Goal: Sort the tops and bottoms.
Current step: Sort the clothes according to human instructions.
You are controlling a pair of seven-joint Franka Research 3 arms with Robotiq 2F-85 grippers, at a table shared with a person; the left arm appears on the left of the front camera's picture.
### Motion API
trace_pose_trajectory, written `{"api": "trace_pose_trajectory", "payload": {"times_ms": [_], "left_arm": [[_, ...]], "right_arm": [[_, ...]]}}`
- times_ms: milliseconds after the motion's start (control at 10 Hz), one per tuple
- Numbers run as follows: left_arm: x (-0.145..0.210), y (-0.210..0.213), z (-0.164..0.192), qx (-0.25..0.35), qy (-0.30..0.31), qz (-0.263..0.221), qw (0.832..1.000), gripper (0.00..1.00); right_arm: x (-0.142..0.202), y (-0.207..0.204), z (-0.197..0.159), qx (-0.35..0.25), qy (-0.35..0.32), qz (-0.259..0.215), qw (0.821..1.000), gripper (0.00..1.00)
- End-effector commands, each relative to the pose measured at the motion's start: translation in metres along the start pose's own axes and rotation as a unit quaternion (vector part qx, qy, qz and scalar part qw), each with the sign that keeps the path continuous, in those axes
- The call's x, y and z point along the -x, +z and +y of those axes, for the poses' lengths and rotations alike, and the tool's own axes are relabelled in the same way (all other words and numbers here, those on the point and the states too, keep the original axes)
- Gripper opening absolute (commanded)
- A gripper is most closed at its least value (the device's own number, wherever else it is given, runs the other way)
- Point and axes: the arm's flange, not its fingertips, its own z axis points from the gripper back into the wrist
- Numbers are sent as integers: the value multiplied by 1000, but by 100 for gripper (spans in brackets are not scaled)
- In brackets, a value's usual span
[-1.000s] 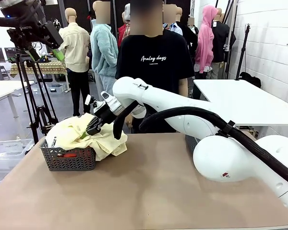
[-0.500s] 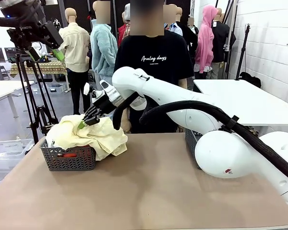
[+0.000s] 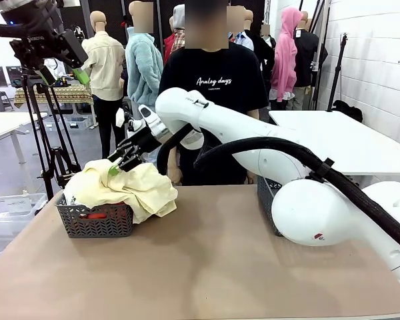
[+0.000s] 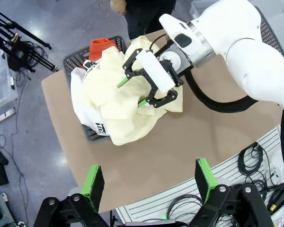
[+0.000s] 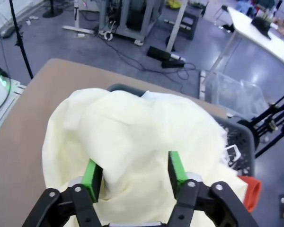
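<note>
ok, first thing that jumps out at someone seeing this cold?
The pale yellow garment, heaped over the grey basket at the table's left end and spilling over its rim. The right gripper hangs just above it, jaws open, holding nothing. An orange-red garment pokes out of the basket's far side, and a person in a black T-shirt stands across the table.

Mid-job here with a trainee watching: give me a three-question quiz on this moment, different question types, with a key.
1. True or false: the right gripper has its jaws clamped on the pale yellow garment.
2. Which garment lies on top of the pile in the grey basket? A) orange-red B) pale yellow C) grey
3. Fill in: the left gripper stands ____ high above the table.

Key: 1 false, jaws apart just above the cloth. 2 B. 3 open.
</note>
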Motion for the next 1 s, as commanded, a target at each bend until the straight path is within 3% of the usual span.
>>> {"api": "trace_pose_trajectory", "payload": {"times_ms": [0, 300, 500, 600, 900], "left_arm": [[2, 2, 1, -6, 1, 4, 1000, 100], [2, 2, 1, -6, 1, 4, 1000, 100], [2, 2, 1, -6, 1, 4, 1000, 100], [2, 2, 1, -6, 1, 4, 1000, 100], [2, 2, 1, -6, 1, 4, 1000, 100]], "right_arm": [[-55, -20, -132, 20, 41, -23, 999, 100], [-75, -1, -125, 30, 48, -50, 997, 100], [-66, -2, -132, 47, 23, -71, 996, 100], [-51, 35, -4, 36, 40, -30, 998, 100], [-51, 35, -4, 36, 40, -30, 998, 100]]}}
